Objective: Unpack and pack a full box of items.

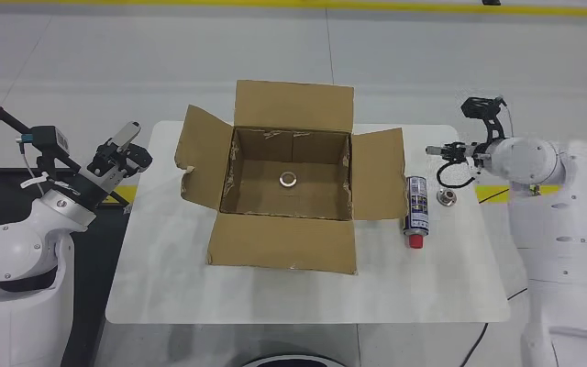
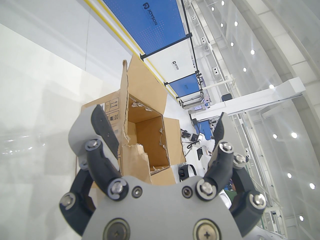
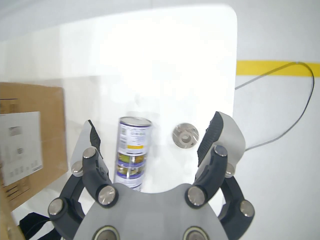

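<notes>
Two items out on the table, one small piece left in the box.

White table (image 1: 275, 294) carried the cardboard box (image 1: 282, 244) at its centre, all four flaps folded outward, presumably so an arm could reach in from above. Left gripper (image 2: 161, 119) hung beyond the table edge at nine o'clock from the box, jaws spread wide and holding nothing, seemingly parked clear of the work. Right gripper (image 3: 153, 123) hovered at three o'clock, equally wide and empty, over the two unpacked things. Spray can (image 1: 416, 206) lay on its side just beside the right-hand flap, red cap toward six o'clock; lying flat, it probably could not topple. Metal flange (image 1: 448, 196) sat flat just past the can, farther toward three. Small ring (image 1: 289, 178) rested alone on the box floor near the middle, so unpacking looked nearly done.
</notes>
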You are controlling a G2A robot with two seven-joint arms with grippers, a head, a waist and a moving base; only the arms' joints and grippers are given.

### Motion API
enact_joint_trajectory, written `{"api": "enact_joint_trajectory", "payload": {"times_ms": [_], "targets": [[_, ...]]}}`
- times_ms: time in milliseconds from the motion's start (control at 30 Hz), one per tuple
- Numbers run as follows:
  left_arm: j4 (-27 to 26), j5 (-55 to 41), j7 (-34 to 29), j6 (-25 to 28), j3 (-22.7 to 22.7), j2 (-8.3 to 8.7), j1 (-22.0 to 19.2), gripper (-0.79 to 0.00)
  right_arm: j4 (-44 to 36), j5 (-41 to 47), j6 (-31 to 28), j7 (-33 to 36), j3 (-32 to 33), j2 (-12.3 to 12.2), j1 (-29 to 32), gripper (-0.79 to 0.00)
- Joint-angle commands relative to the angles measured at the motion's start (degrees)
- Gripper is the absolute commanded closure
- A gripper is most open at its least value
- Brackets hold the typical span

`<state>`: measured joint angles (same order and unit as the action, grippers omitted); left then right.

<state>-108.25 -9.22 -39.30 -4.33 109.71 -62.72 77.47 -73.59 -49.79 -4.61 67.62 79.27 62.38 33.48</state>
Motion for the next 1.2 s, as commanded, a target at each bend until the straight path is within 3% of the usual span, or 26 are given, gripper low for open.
{"api": "enact_joint_trajectory", "payload": {"times_ms": [0,200,367,567,733,967,1167], "targets": [[0.00,0.00,0.00,0.00,0.00,0.00,0.00,-0.785,-5.57,1.65,-0.36,0.47,-1.68,0.31,-0.65,-0.785],[0.00,0.00,0.00,0.00,0.00,0.00,0.00,-0.785,-13.91,8.52,-2.60,-0.22,-8.85,1.79,-4.47,-0.785],[0.00,0.00,0.00,0.00,0.00,0.00,0.00,-0.785,-13.65,16.89,-5.40,-2.03,-16.59,3.71,-8.35,-0.677],[0.00,0.00,0.00,0.00,0.00,0.00,0.00,-0.785,-7.60,24.01,-7.89,-4.05,-26.42,6.57,-12.94,-0.594],[0.00,0.00,0.00,0.00,0.00,0.00,0.00,-0.785,-1.23,27.94,-8.92,-4.75,-34.60,9.49,-16.02,-0.570],[0.00,0.00,0.00,0.00,0.00,0.00,0.00,-0.785,8.03,24.78,-4.90,-5.85,-45.64,14.29,-20.01,-0.560],[0.00,0.00,0.00,0.00,0.00,0.00,0.00,-0.785,17.71,25.30,-3.39,-8.54,-51.24,18.70,-21.79,-0.551]]}}
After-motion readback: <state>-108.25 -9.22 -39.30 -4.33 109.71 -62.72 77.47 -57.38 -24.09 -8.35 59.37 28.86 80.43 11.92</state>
